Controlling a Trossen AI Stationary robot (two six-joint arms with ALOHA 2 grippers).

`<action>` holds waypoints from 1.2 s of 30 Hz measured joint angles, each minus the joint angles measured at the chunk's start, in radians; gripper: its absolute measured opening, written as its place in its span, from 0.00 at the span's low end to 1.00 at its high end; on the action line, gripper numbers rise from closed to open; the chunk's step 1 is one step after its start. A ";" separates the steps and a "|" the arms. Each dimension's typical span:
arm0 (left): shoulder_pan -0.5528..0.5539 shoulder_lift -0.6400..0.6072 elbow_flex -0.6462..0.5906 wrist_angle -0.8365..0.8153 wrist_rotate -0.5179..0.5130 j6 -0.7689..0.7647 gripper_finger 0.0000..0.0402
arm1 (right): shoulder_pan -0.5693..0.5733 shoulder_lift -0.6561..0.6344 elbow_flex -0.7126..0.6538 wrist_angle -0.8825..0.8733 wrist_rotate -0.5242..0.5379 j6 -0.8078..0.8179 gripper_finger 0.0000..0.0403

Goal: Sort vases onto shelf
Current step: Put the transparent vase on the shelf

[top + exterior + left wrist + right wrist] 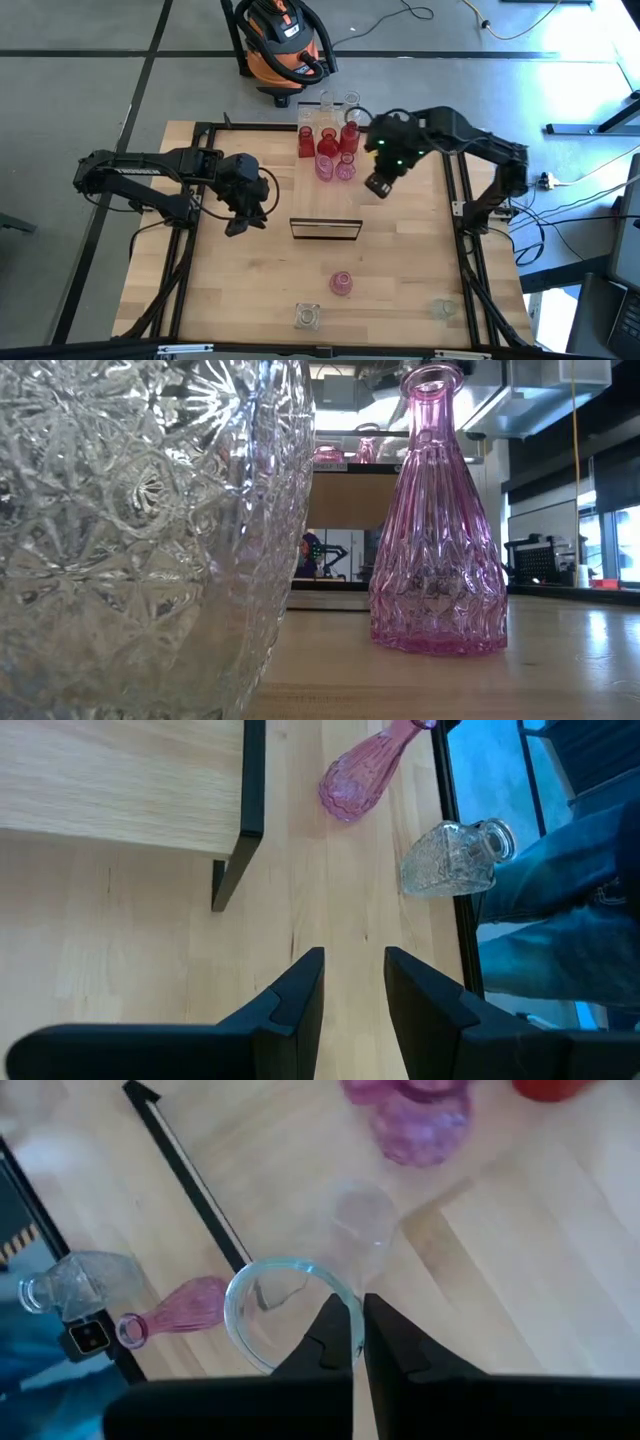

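Observation:
The shelf (326, 200) runs down the table's middle, with red, pink and clear vases (327, 148) standing at its far end. My right gripper (379, 186) hovers just right of them, shut on a clear vase (350, 1230). My left gripper (241, 222) is open left of the shelf, with nothing between its fingers (300, 995). On the table near the front edge stand a pink vase (341, 283) and a clear cut-glass vase (307, 317). The low view shows both close up, the clear one (130, 510) and the pink one (437, 530). My right gripper holds the clear vase by the rim of its mouth (340, 1295), one finger inside the mouth and one outside. The fingers come from above, pointing steeply down. The vase hangs below them, mouth up, beside the shelf's long edge (440, 1210).
Another clear vase (443, 310) stands near the table's front right corner. A black frame (460, 200) borders the table on both sides. A person's jeans leg (560, 910) shows beyond the front edge. An orange shop vacuum (285, 45) stands on the floor behind the table.

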 joint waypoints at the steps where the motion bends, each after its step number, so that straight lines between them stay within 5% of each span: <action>1: -0.002 0.000 0.000 0.000 0.000 -0.001 0.25 | 0.001 0.017 0.009 0.001 -0.011 -0.015 0.00; 36: -0.026 0.000 0.000 -0.001 -0.016 0.000 0.25 | -0.019 0.075 0.021 0.130 -0.087 -0.080 0.06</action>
